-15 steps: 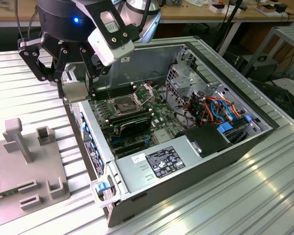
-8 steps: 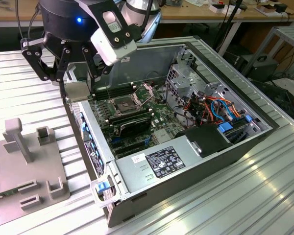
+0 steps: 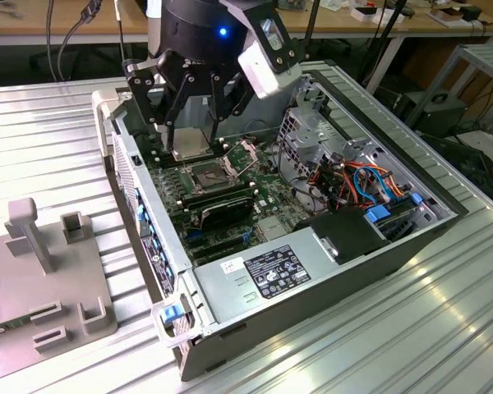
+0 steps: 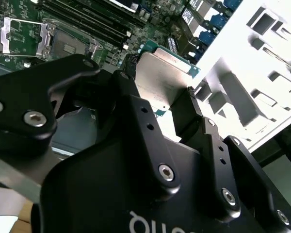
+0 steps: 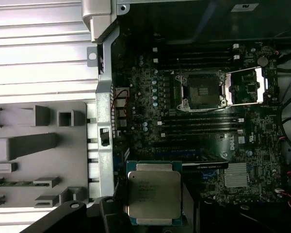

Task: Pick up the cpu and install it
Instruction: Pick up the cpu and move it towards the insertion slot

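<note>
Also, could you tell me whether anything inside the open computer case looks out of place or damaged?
Nothing stands out. The gripper holds the cpu above the green board. The socket lies bare with its metal frame swung open beside it, which suits the job. I see no damage.

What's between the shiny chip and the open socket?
In the first wrist view, long black memory slots lie between the cpu and the socket.

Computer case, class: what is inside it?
A green motherboard with an open socket, memory sticks, cables, power supply. The tool holds the cpu above; the board beneath is partly hidden.
</note>
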`<state>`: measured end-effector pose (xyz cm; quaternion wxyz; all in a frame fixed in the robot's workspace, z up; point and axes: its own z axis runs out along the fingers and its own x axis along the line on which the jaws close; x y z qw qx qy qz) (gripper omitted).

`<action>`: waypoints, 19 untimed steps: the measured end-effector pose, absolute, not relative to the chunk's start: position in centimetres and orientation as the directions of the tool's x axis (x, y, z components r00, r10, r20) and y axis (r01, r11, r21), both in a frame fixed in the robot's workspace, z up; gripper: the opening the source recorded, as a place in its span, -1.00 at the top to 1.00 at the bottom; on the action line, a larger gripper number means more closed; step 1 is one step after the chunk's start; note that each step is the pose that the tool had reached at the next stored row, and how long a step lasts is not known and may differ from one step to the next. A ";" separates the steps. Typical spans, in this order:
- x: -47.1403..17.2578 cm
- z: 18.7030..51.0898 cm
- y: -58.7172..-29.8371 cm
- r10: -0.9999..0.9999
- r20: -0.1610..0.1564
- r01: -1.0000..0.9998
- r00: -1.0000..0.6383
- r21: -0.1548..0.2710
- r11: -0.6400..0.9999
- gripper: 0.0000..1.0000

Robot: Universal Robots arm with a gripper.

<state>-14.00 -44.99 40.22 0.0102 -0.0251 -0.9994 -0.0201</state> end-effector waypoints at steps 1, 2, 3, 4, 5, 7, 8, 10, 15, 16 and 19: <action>-13.8 40.2 -45.0 0.050 0.021 0.051 -0.999 0.040 0.998 -0.08; -13.7 40.2 -45.0 0.050 0.021 0.051 -0.999 0.040 0.998 -0.08; -13.4 40.2 -45.0 0.050 0.021 0.051 -0.999 0.040 0.998 -0.08; -13.2 40.2 -45.0 0.050 0.021 0.051 -0.999 0.040 0.998 -0.08; -12.9 40.2 -45.0 0.050 0.021 0.051 -0.999 0.040 0.998 -0.08; -12.5 40.2 -45.0 0.050 0.021 0.051 -0.999 0.040 0.998 -0.08; -12.2 40.2 -45.0 0.050 0.021 0.051 -0.999 0.040 0.998 -0.08; -11.8 40.2 -45.0 0.050 0.021 0.051 -0.999 0.040 0.998 -0.08; -10.6 40.2 -45.0 0.050 0.021 0.051 -0.999 0.040 0.998 -0.08; -10.5 40.2 -45.0 0.050 0.021 0.051 -0.999 0.040 0.998 -0.08; -9.9 40.2 -45.0 0.050 0.021 0.051 -0.999 0.040 0.998 -0.08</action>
